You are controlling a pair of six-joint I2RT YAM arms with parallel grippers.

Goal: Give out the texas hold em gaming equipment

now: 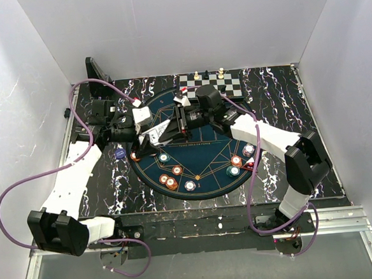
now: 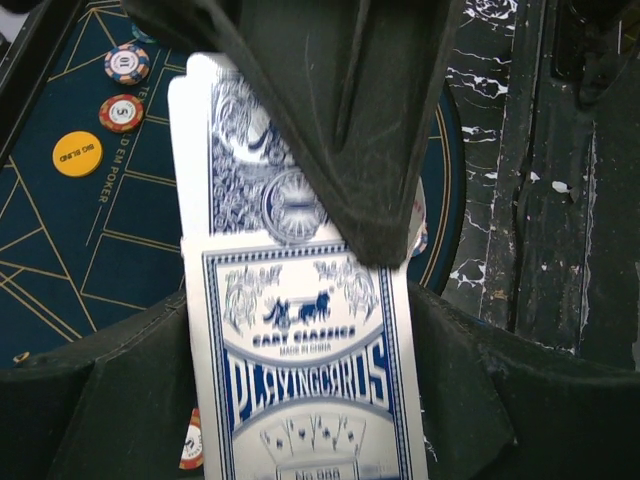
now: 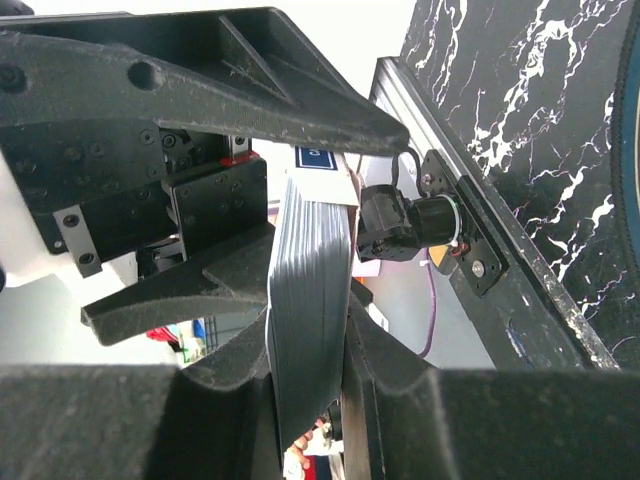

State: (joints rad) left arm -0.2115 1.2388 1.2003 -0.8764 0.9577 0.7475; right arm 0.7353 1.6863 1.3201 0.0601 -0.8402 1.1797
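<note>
Card deck (image 3: 308, 300) sandwiched between right end effector (image 3: 300, 395) fingers, above mat (image 2: 70, 260).

The deck (image 2: 300, 330) of blue-backed cards sits part-way out of its white-and-blue "Playing Cards" box (image 2: 310, 400), which lies between the left jaws, while the card stack, seen edge-on as a grey block (image 3: 310, 300), stands between the right jaws. Below and left of the left jaws lie a yellow "big blind" disc (image 2: 77, 154), an orange chip (image 2: 121, 113) and a blue-white chip (image 2: 127, 64) on the mat. More chips, orange (image 1: 171, 182), white-pink (image 1: 190, 185) and teal (image 1: 234, 171), lie scattered nearer the arm bases than both jaws, and a blue chip (image 1: 120, 153) lies left of them.
</note>
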